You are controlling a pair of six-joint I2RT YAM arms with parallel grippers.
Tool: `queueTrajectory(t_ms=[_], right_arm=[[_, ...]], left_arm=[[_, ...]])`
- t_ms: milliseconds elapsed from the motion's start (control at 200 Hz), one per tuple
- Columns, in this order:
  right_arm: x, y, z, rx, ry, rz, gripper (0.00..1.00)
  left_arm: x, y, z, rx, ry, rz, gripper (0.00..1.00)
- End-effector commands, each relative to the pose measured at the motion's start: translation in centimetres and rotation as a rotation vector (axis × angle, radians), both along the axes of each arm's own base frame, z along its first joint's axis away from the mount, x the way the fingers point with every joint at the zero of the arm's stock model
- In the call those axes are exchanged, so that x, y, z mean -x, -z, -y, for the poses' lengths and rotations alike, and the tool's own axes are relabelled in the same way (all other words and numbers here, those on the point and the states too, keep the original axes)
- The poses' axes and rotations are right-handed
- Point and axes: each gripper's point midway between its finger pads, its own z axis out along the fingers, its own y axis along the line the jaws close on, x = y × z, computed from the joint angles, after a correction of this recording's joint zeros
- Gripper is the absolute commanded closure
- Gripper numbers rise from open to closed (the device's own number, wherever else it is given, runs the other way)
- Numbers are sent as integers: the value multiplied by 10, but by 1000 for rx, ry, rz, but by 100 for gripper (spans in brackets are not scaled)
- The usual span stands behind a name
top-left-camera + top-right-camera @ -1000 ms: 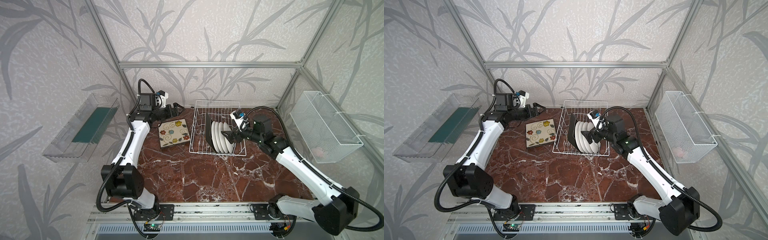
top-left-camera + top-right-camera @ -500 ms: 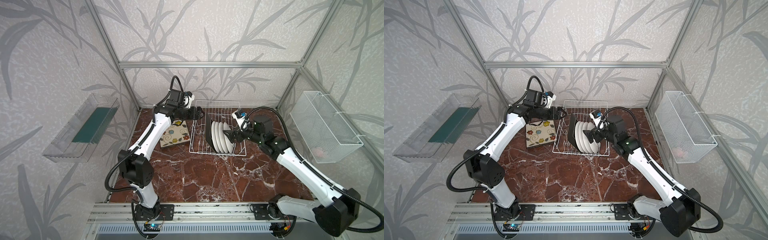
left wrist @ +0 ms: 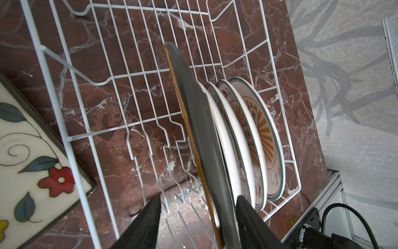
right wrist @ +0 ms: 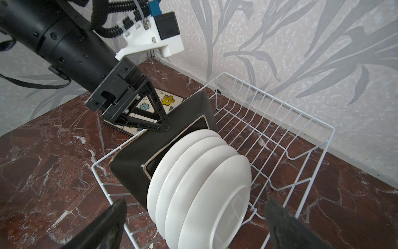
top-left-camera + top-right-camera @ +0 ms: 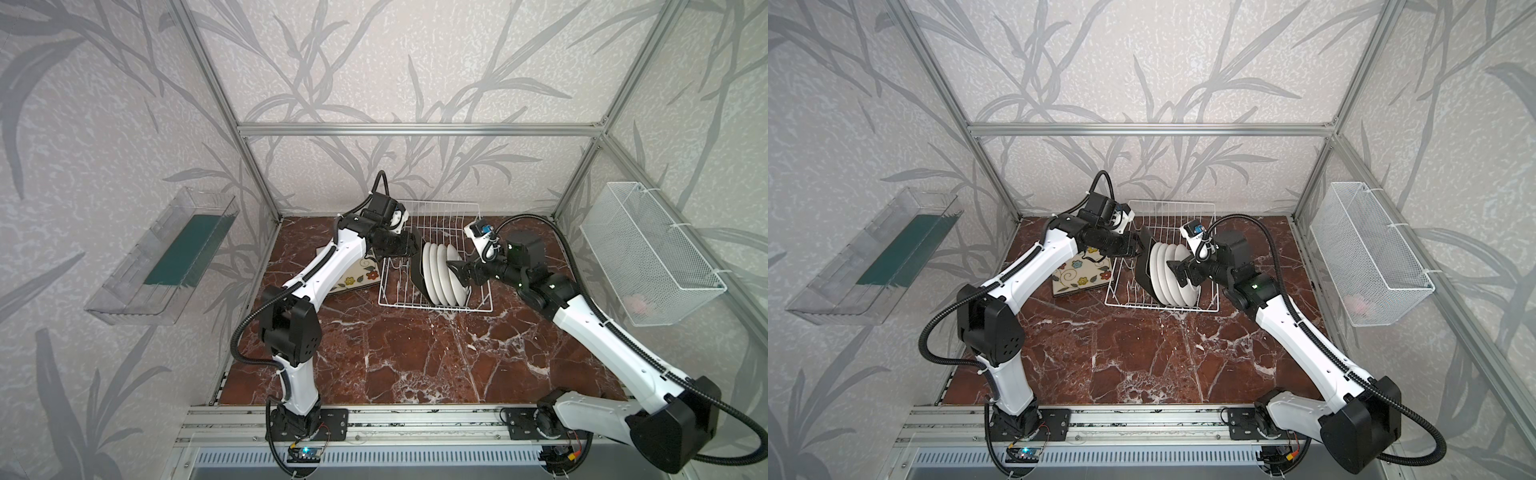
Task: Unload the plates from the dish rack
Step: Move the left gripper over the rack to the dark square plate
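**Both arms at the dish rack**

From the left: a flower-faced square plate (image 5: 357, 280) lies flat on the marble table (image 5: 415, 353), just beside the dish rack (image 5: 440, 212). The left gripper (image 3: 198, 198) straddles the rim of an upright black-backed square plate (image 3: 193, 107) in the rack, jaws spread, with a gap on one side. A row of round plates (image 5: 444, 274) stands just to its right. The right gripper (image 4: 197, 202), jaws wide apart, faces their white backs.

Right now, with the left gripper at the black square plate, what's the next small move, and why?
Probably close the left gripper fully on the square plate: its fingers straddle the plate's upper edge with a gap at one finger, so it isn't pinched yet. The right gripper is open by the round plates.
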Motion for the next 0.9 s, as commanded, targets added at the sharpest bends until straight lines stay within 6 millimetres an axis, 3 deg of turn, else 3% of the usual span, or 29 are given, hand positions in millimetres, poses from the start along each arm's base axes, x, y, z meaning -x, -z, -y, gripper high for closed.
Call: queueTrajectory(t_ms=[0,140,635,895], right_arm=[[4,-5,5,1,9,12,1],[3,-4,5,-2,14,8,1],[3,-4,4,-8,13,7,1],[3,-2,5,-1,14,3,1]], left_arm=[[-1,2,0,-7,-7,-11,46],[-2,5,1,-12,-3,-24,56],[3,26,11,-9,-1,-79,57],[5,36,12,-42,0,-93,63]])
